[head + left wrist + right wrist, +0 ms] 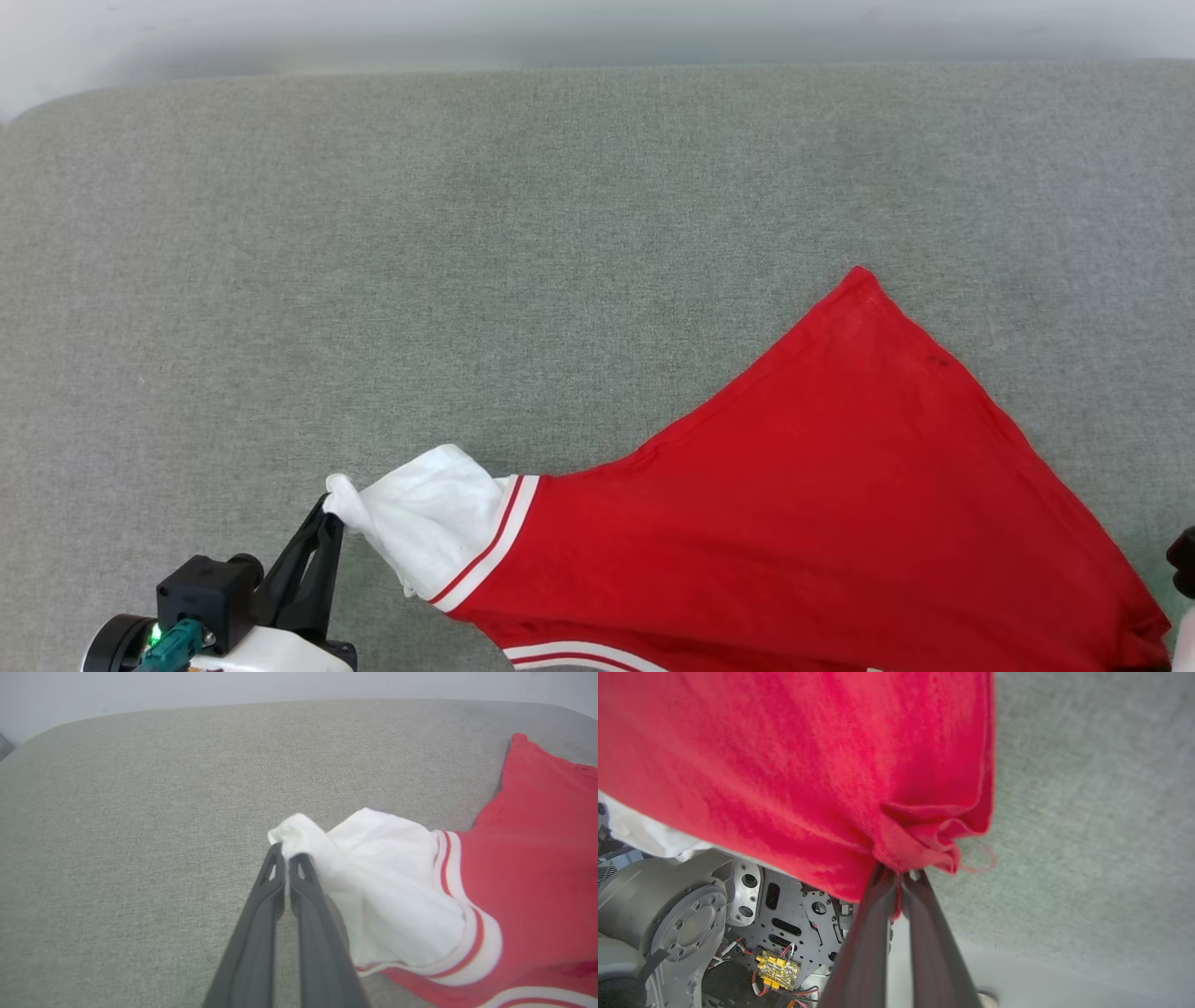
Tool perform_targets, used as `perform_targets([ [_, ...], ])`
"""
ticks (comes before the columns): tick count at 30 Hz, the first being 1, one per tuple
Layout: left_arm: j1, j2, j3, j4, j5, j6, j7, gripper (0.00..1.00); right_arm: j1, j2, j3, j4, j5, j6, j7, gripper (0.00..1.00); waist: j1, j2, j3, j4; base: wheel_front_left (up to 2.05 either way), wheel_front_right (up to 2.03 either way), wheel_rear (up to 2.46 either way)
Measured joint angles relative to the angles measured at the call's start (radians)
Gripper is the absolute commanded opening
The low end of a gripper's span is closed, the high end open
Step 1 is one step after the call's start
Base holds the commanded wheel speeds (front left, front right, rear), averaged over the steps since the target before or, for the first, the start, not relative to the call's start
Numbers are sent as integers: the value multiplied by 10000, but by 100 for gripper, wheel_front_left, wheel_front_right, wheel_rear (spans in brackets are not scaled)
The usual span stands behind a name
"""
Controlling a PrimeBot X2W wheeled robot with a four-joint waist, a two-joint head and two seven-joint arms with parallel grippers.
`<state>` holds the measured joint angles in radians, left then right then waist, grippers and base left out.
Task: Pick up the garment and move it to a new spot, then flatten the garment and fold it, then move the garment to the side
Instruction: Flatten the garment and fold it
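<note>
The red jersey (822, 485) spreads across the lower right of the grey fabric surface (467, 233). The left gripper (329, 509) is closed on the white sleeve (425, 523) tip and the right gripper (899, 876) on a red corner. Draw them apart evenly, with the cloth taut, then lower it flat.

No text, label, brand, number or sign was readable in any view; the garment (840, 485) showed plain red, nothing printed legible.

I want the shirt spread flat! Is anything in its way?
Nothing visible is. The left gripper pinches the garment by its white sleeve, the right gripper pinches a red corner, and no object lies on the grey surface beside it.
</note>
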<state>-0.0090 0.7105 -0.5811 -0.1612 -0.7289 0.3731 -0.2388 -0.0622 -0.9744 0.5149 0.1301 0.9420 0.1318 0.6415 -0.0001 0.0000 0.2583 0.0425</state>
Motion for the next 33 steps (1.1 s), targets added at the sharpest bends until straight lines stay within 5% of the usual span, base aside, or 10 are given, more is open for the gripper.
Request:
perform_targets([
  [1,0,4,-6,10,0,-6,2,0,46,198,-232,146,-19,2,36,100,0,0,-3,-2,0,0,0],
  [10,-23,-10,-81,25,8,-6,69,0,-1275,414,-2648,-1325,-435,-10,410,100,0,0,-133,94,0,0,0],
  [15,-328,-130,-240,12,121,-90,125,0,-2890,568,-2938,-2665,-769,-10,1432,100,1,0,52,239,0,0,0],
  [21,-904,-330,-437,94,314,-301,165,0,-5125,821,-1572,-3001,-1417,-10,3346,100,1,0,430,576,0,0,0],
  [33,-1847,-880,-677,458,593,-662,111,0,-8189,1996,997,-184,-1944,-8,4652,100,2,0,1635,1307,0,0,0],
])
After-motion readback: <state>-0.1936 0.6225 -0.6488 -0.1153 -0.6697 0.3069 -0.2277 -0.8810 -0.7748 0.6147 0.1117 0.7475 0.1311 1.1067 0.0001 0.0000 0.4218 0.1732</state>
